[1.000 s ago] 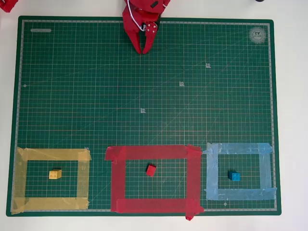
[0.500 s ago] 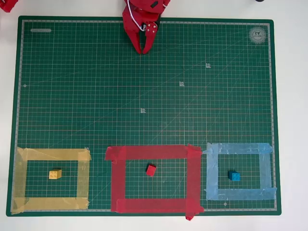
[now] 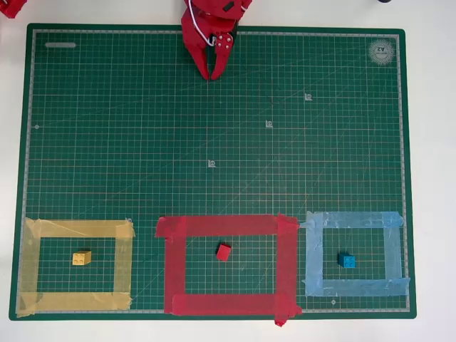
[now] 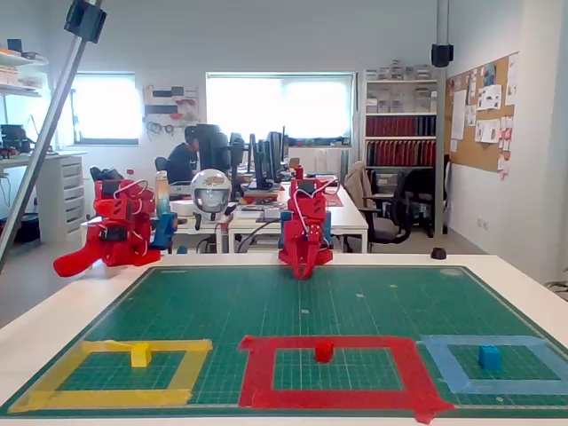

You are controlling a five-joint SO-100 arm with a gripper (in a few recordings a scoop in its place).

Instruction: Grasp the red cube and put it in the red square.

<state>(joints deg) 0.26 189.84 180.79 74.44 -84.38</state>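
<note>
- An open-plan office stretches behind the rig in the fixed view, with bright windows, desks with monitors, shelves, a cork board at the right and a person seated at a desk far back; a white counter [image 4: 524,284] carries the whole set-up.
- A green cutting mat [image 3: 214,128] with a fine printed grid covers most of the counter; it looks flat, matt and unlikely to let a small block slide.
- Three tape frames line the mat's near edge: the red square [image 3: 228,225] in the middle, a yellow tape frame [image 3: 75,229] to its left in the overhead view, a light-blue tape frame [image 3: 353,220] to its right.
- The red arm's pincer [image 3: 211,74] rests at the far edge of the mat, tips pointing down toward the frames, its two fingers drawn together at the tips and holding nothing; it is well apart from every cube.
- The red cube [image 3: 224,251] sits inside the red square, near the centre and slightly turned against the grid; it appears rigid, very light and easily knocked aside, so a hold across two opposite flat faces, pincer turned to match its skew, would seem best.
- A yellow cube [image 3: 81,258] and a blue cube [image 3: 347,261] each lie within the frame of their own colour.
</note>
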